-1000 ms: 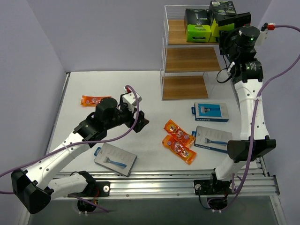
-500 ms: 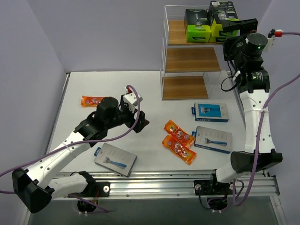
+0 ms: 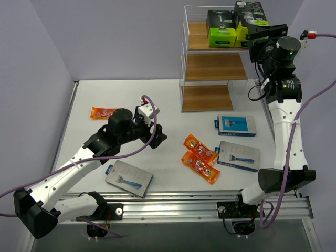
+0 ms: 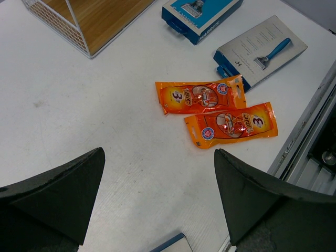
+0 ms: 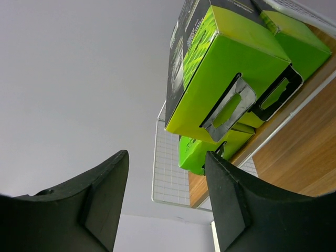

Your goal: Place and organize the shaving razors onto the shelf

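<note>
Two arms are in view. The right arm stands almost upright at the right edge of the counter (image 3: 173, 100) and reaches high. The right tool (image 3: 265, 32) is level with the top tier of the shelf (image 3: 215, 67), just beside the black-and-green boxes (image 3: 222, 32). Its jaws are half open and closing with nothing between them, and its wrist camera shows the lime-green box ends (image 5: 231, 68) beyond the fingers (image 5: 105, 194).

The left arm stretches low from the near left corner with its elbow bent. The left tool (image 3: 157, 135) hangs over the middle of the counter, its jaws wide apart and also empty.

The boxes fill the right half of the top board, and one seems to lie on another. The two lower boards are bare.

Six packs lie flat on the counter:
- A pair of orange packets (image 4: 215, 113) lies side by side near the front.
- A lone orange packet (image 3: 105, 112) lies at the far left.
- One blue and one grey razor card (image 3: 237, 125) lie to the right, in front of the shelf.
- A grey razor card (image 3: 129, 178) lies near the front edge, under the left arm.
</note>
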Robot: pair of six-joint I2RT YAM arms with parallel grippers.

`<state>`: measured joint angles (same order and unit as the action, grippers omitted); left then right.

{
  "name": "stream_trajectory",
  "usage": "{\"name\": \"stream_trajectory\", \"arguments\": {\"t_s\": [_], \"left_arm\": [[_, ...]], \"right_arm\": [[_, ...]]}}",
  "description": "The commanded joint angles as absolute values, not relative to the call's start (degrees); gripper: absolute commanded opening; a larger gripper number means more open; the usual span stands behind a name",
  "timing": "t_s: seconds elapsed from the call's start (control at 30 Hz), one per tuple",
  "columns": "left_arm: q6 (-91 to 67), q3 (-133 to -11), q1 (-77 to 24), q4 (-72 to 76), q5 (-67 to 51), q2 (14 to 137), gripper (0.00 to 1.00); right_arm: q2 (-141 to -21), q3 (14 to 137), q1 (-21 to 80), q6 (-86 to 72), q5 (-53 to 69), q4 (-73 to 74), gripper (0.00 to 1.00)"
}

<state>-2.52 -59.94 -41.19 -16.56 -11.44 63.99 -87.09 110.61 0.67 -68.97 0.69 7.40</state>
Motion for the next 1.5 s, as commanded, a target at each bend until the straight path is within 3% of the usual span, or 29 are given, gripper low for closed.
{"name": "stream_trajectory", "arguments": {"t_s": [0.0,0.1,1.47], "left_arm": [[-2.64,-62.40,-40.96,-15.91,-12.48,63.90,0.94],[-2.55,-62.40,-41.04,-16.00,-12.31,63.81,0.94],[-2.20,-62.75,-39.73,-16.17,-12.66,66.36,0.94]], "right_arm": [[-88.59,112.59,0.35,-68.47,2.72,3.78,0.55],[-89.29,112.59,0.26,-68.55,3.08,3.43,0.50],[-99.23,118.30,-4.04,-70.31,7.38,-4.22,0.45]]}}
